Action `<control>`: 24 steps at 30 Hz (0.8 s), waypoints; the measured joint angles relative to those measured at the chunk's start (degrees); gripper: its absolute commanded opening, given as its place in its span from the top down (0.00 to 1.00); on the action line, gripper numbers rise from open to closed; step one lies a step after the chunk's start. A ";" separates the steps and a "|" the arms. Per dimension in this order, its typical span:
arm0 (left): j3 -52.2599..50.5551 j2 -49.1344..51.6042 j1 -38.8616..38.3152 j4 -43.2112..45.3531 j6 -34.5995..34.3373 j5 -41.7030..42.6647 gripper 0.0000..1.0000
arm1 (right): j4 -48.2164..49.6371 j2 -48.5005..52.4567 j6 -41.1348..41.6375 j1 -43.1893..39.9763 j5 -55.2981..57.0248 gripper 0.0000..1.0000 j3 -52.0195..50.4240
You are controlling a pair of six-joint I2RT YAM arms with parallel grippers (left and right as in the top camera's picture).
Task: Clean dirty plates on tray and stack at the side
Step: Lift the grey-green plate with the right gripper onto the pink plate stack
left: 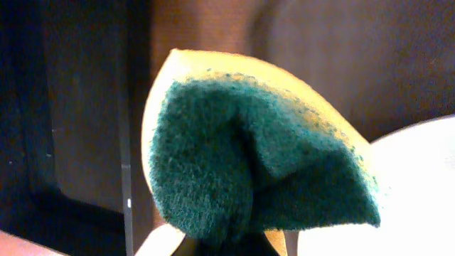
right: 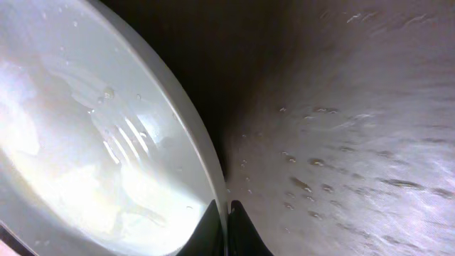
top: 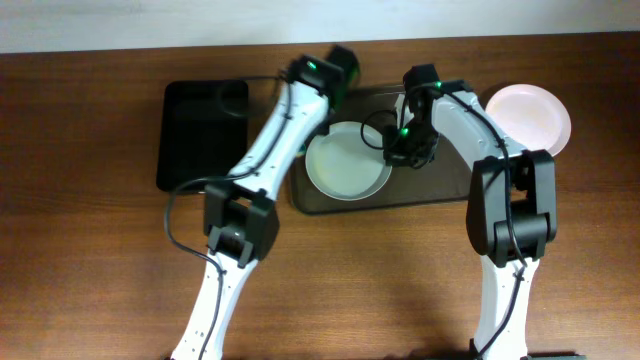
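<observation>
A white plate lies on the brown-grey tray. My right gripper is shut on its right rim; in the right wrist view the fingers pinch the rim of the wet plate above the tray's wet floor. My left gripper is at the tray's far left end, shut on a folded yellow and green sponge; a plate's edge shows lower right. A pink plate sits on the table right of the tray. A third plate is not seen.
A smaller glossy black tray lies left of the brown-grey tray. The wooden table stretches around both trays. Both arms reach in from the near edge.
</observation>
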 measured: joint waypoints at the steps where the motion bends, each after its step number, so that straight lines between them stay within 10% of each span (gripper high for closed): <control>1: 2.67 0.00 1.27 -0.87 0.04 1.38 1.00 | -0.85 0.00 -0.15 -0.02 0.85 0.96 1.07; 14: 11.61 0.00 21.51 -6.93 1.01 15.21 1.00 | -18.86 -1.38 -5.11 8.00 39.89 0.96 32.09; 24: 11.61 0.00 24.39 -8.02 1.25 16.20 1.00 | -18.01 -2.49 -11.47 26.36 75.73 0.96 36.09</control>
